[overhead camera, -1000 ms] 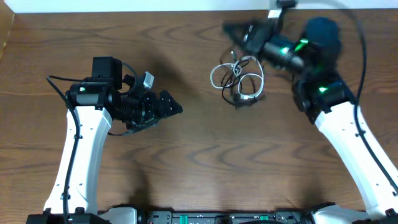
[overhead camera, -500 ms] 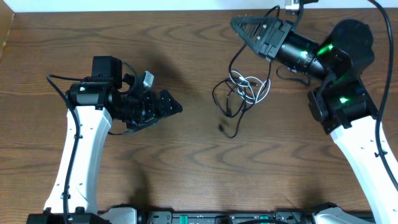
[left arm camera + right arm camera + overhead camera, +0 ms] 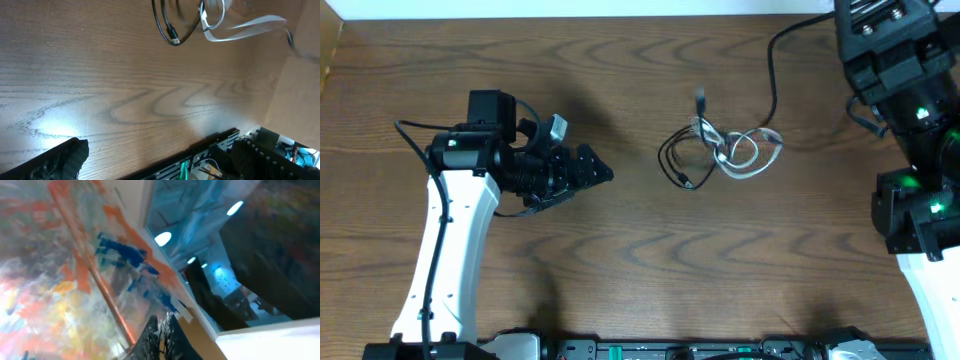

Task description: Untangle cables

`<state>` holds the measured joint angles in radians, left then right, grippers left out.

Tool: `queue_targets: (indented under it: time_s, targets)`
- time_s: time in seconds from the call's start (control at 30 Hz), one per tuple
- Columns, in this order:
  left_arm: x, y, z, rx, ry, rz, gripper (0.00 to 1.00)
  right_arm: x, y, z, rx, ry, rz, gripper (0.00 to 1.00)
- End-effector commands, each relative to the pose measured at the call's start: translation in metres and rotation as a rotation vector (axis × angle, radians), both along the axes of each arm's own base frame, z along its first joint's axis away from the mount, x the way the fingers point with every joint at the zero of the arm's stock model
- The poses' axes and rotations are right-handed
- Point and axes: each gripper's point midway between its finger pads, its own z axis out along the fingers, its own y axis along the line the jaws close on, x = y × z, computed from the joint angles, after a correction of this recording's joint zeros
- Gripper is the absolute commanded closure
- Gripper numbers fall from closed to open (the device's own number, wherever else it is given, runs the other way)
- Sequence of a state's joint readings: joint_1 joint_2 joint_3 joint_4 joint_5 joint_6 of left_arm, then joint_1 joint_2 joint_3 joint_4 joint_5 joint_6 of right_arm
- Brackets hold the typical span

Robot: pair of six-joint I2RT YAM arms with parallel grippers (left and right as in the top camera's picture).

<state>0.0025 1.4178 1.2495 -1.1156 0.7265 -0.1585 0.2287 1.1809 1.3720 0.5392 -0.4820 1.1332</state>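
Observation:
The cables lie tangled on the wooden table, right of centre. A white cable loops on the bundle's right side and a black loop on its left. One long black cable runs from the bundle up to my right gripper, which is raised at the far right corner and shut on it. In the right wrist view the fingers press together and point at the room. My left gripper stands open, left of the bundle. The left wrist view shows the black loop and white cable ahead.
The table's front edge with a metal rail runs on the near side of my left gripper. A pale wall strip borders the table's far side. The right arm's body stands at the right edge.
My right gripper has risen and swung to the far right corner with the black cable, dragging the bundle to the right and spreading it. The left arm has not moved.

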Motion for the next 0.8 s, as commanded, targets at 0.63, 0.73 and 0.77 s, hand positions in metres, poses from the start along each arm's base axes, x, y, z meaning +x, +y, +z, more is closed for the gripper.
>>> queue_targets:
  time_s: [0.63, 0.73, 0.77]
  targets:
    - [0.017, 0.001, 0.002, -0.025, 0.022, 0.127, 0.03, 0.01, 0.075, -0.269, -0.772, 0.731, 0.225, 0.99]
    - [0.023, 0.001, 0.004, -0.037, 0.025, 0.166, 0.03, -0.018, 0.098, -0.282, -0.867, 0.671, 0.369, 0.99]
    - [0.024, 0.001, 0.005, -0.041, 0.031, 0.179, 0.03, -0.026, 0.106, -0.289, -0.911, 0.655, 0.404, 0.99]
